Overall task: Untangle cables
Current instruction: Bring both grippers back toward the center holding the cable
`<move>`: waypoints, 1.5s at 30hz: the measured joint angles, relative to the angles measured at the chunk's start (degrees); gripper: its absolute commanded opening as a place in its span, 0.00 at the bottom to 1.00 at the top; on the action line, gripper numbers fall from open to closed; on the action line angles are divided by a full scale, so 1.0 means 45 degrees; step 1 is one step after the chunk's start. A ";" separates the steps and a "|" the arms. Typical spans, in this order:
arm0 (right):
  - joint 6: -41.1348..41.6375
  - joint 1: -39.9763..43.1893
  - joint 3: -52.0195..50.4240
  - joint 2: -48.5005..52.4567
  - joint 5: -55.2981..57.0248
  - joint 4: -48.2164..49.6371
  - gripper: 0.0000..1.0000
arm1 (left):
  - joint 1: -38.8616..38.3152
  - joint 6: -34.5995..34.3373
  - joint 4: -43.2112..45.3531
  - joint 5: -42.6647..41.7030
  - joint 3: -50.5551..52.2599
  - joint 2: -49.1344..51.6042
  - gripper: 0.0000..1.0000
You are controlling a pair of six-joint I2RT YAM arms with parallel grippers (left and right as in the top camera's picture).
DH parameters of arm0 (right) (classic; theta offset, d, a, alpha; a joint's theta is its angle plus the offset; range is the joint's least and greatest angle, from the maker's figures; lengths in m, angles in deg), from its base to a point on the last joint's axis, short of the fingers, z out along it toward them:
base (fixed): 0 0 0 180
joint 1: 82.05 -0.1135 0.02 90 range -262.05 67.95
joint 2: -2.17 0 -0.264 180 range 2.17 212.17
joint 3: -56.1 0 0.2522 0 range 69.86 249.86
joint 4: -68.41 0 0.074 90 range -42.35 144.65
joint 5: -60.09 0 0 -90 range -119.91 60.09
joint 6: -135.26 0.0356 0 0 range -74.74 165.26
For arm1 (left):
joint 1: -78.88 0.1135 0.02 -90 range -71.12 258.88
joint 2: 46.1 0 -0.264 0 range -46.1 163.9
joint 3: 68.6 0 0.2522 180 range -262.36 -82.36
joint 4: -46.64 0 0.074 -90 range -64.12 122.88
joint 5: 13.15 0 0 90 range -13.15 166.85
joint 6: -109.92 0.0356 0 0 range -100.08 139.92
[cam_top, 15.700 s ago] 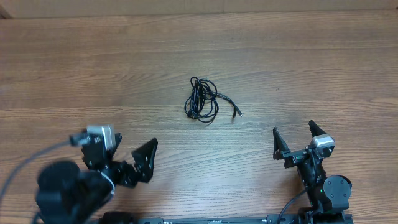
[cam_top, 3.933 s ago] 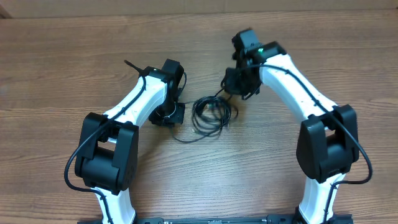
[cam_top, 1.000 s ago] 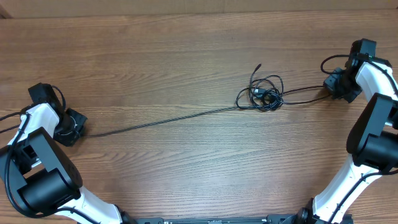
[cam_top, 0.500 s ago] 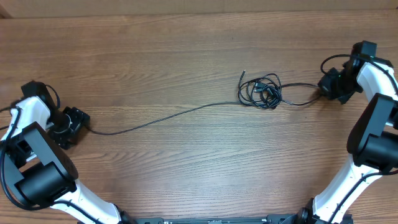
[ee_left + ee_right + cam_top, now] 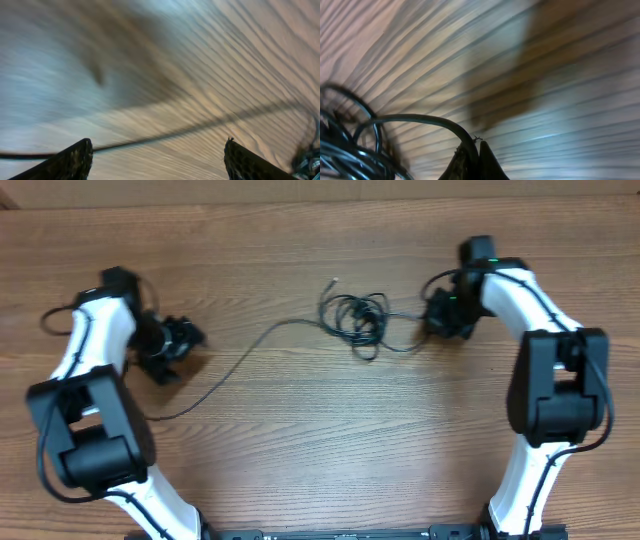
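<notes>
The cables form a small black tangle (image 5: 355, 318) at the table's middle back, with one plug end (image 5: 334, 282) sticking up beside it. A long loose strand (image 5: 240, 355) curves from the tangle down to the left and ends near the left arm. My left gripper (image 5: 185, 350) stands open above the table just left of that strand; in the left wrist view the blurred strand (image 5: 200, 129) crosses above the open gripper (image 5: 158, 145), untouched. My right gripper (image 5: 433, 315) is shut on a cable right of the tangle; the right wrist view shows the cable (image 5: 420, 120) pinched in the gripper (image 5: 474, 147).
The bare wooden table (image 5: 320, 450) stretches all round. Both white arms reach in from the front, the left arm (image 5: 95, 350) along the left side, the right arm (image 5: 530, 300) along the right side. Thick black arm cables loop by each wrist.
My left gripper has opened, let go of the cable end and swung inward to the right. My right gripper moved left with its cable, the tangle shifted left and the long strand fell slack.
</notes>
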 measured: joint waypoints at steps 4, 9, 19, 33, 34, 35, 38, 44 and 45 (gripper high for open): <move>0.0452 -0.1103 0.0000 0.0000 -0.0029 0.0253 0.04 | -0.1608 -0.1030 0.0869 -0.0097 0.0019 0.0000 0.80; 0.0690 -0.2351 0.0000 0.0000 0.0010 0.0306 0.04 | -0.3167 -0.2322 0.2579 -0.0126 0.0044 0.0000 0.72; 0.0860 -0.3259 0.0000 0.0000 0.0821 0.0296 0.04 | -0.4736 -0.5610 0.4085 0.1846 0.0063 0.0000 0.57; 0.0860 -0.3259 0.0000 0.0000 0.0976 0.0301 0.04 | -0.4741 -0.8208 0.6756 0.2142 0.0087 0.1428 0.36; 0.0860 -0.3259 0.0000 0.0000 0.0986 0.0291 0.04 | -0.4745 -0.8233 0.6858 0.2035 0.0083 0.1622 0.35; 0.0860 -0.3264 0.0000 0.0000 0.0996 0.0301 0.04 | -0.4741 -0.8276 0.7072 0.1957 0.0044 0.1637 0.36; 0.0860 -0.3259 0.0000 0.0000 0.0996 0.0301 0.04 | -0.4755 -0.8408 0.7456 0.1807 -0.0039 0.1817 0.38; 0.0850 -0.3259 0.0000 0.0000 0.1035 0.0282 0.04 | -0.4809 -0.8252 0.7495 0.1681 -0.0204 0.2137 0.04; 0.0860 -0.3259 0.0000 0.0000 0.1039 0.0272 0.04 | -0.4809 -0.8150 0.7465 0.1681 -0.0204 0.2142 0.04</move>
